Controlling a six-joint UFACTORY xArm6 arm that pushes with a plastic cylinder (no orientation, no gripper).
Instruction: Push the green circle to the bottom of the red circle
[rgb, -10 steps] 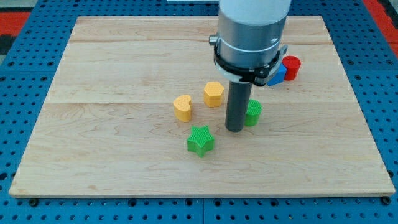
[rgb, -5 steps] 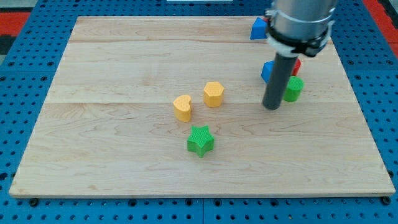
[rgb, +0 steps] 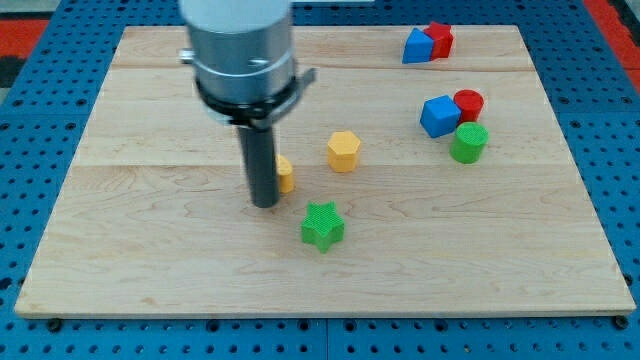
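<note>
The green circle sits at the view's right, just below the red circle and touching or nearly touching it. My tip is far to their left, near the board's middle. It stands against the left side of a yellow heart-shaped block, which the rod partly hides. The green star lies a little to the right of my tip and below it.
A blue block sits against the red circle's left side. A yellow hexagon lies right of the rod. A blue block and a red block sit together at the top right. The wooden board rests on blue pegboard.
My tip left the green circle, which ended up below the red circle, and swept far left to the yellow heart. The heart has shifted a little left; the other blocks look unmoved.
</note>
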